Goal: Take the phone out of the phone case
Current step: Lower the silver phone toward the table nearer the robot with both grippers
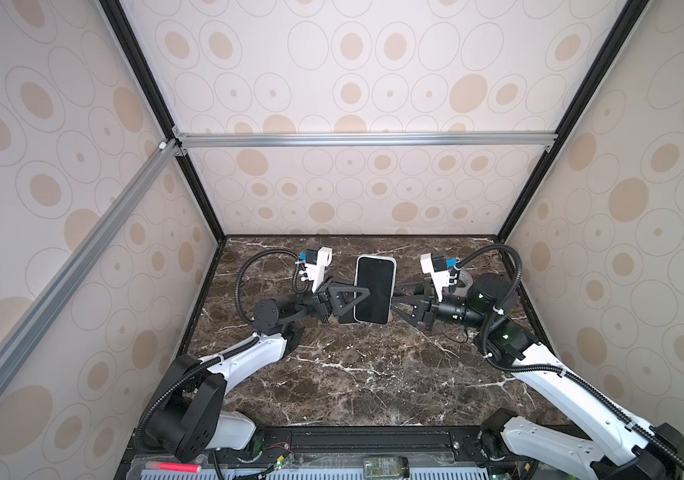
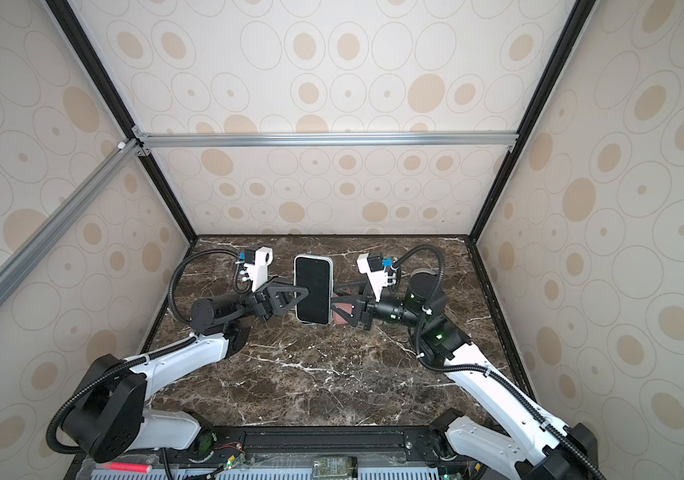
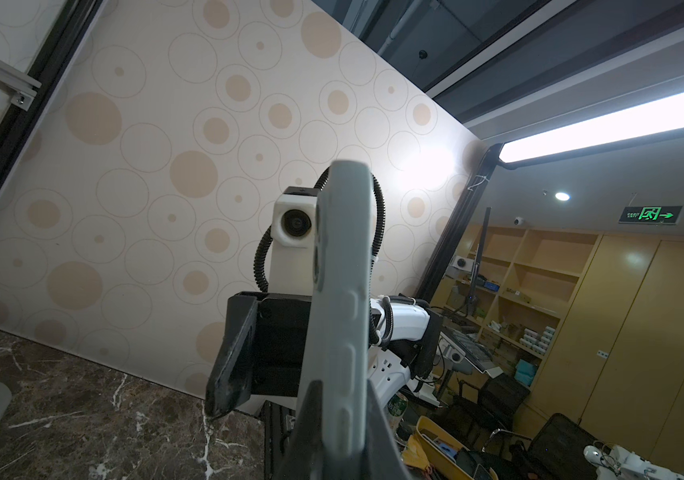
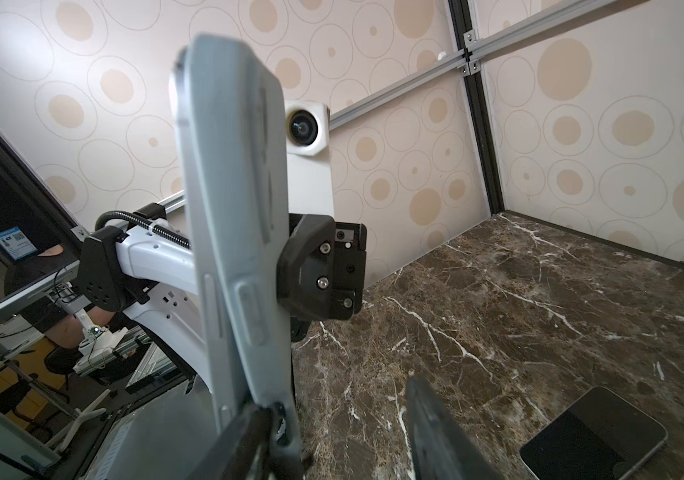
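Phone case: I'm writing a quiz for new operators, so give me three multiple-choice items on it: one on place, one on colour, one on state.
1. Where is the phone case?
A) flat on the table
B) held in the air between the two arms
C) leaning on the back wall

2. What colour is the case's edge?
A) pale grey
B) red
C) green

3. How does the left end effector stand?
A) open, clear of the case
B) out of view
C) shut on the case

Key: B, since both top views show it up off the table between the arms; A, since both wrist views show a pale grey edge; C, since its fingers pinch the case in the left wrist view.
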You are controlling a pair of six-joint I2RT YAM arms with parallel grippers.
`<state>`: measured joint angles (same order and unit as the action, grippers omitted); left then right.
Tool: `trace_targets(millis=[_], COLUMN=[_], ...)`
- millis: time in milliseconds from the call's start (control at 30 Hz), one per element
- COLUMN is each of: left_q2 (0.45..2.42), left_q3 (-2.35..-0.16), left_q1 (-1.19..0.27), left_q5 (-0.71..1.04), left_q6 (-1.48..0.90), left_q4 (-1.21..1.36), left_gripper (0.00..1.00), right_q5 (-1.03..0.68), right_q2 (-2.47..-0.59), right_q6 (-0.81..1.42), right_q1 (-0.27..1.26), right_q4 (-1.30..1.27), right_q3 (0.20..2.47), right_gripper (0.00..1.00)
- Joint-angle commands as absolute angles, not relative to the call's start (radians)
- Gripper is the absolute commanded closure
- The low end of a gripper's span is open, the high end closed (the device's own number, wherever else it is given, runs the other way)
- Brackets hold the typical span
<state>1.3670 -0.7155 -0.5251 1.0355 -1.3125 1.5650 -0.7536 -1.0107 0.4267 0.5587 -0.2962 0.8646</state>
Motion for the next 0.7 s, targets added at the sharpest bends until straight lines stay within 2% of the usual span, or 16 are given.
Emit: trace_targets(millis=[0, 300, 500, 667], left_q2=[1.327, 1.314, 1.286, 1.276], left_q3=[-0.710, -0.675, -0.650, -0.619], left_q1=[-0.558, -0.559, -0.556, -0.551], left_q5=[1.126, 1.105, 1.052, 1.020], left_q6=[-1.269, -1.197, -1.072, -1.034], left_q4=[1.623, 1.512, 1.318, 1.263], left_gripper=[1.00, 1.00, 1.00, 1.00], right_q5=[-0.695, -0.771, -0.842, -0.836], right_q2=[-1.027, -1.040, -1.042, -1.032], right_q6=[0.486, 0.537, 0.560, 0.593], right_q1=[0.546, 0.546, 0.546, 0.546], right_q4=[-0.433, -0.535, -0.525, -0.535], right_q3=[0.885, 0.877, 0.833, 0.769], right_gripper=[0.48, 0.51, 0.63, 0.78])
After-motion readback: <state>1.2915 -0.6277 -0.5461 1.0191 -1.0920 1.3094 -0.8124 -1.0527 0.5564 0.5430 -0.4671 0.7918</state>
